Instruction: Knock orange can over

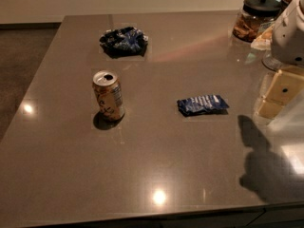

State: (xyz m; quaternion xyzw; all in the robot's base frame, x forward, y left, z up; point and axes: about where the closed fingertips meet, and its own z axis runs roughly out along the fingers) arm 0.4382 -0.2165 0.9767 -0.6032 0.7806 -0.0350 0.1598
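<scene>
Leftward, upright orange can [108, 97]; rightward hand [278, 98]

No readable text.
Dark scribbles on the orange can [108, 96] and pale print on the blue packet [202, 104], possibly lettering, not decipherable from here; tool [278, 99] at the right edge above the surface [166, 165].

One arm [290, 30] in view, entering at the far right edge, upper half. Its white casing is partly cut off by the frame. Directly below hangs the gripper [280, 93], cream-coloured with a dark round spot, angled downward and to the left.
</scene>
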